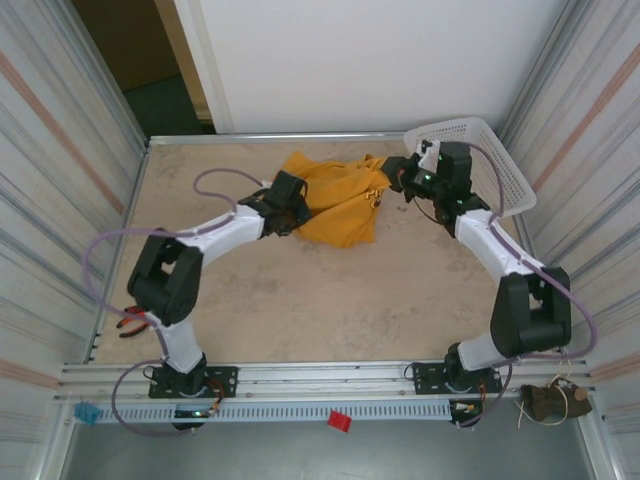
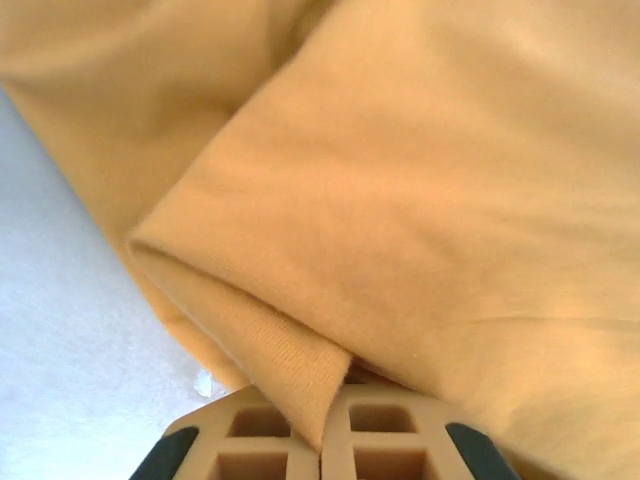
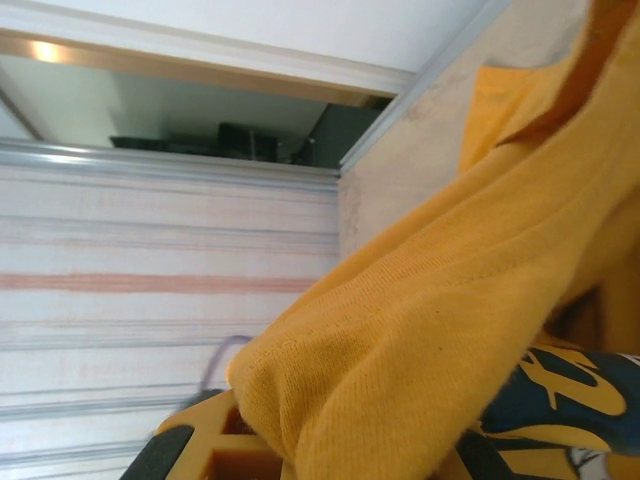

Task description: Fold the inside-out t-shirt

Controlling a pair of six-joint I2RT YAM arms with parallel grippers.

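The inside-out t-shirt [image 1: 340,200] is a crumpled mustard-yellow heap at the back middle of the table. My left gripper [image 1: 292,205] sits at the heap's left edge, shut on a folded corner of the t-shirt [image 2: 300,370], which is pinched between its two fingers [image 2: 385,435]. My right gripper [image 1: 397,180] holds the heap's right edge lifted off the table, shut on a thick bunch of the t-shirt [image 3: 400,340] that drapes over its fingers [image 3: 215,445]. Dark printed lettering [image 3: 560,395] shows at the lower right of the right wrist view.
A white plastic basket [image 1: 480,165] stands in the back right corner, just behind the right arm. Striped walls close in both sides of the table [image 1: 330,300]. A red object [image 1: 339,421] lies on the front rail.
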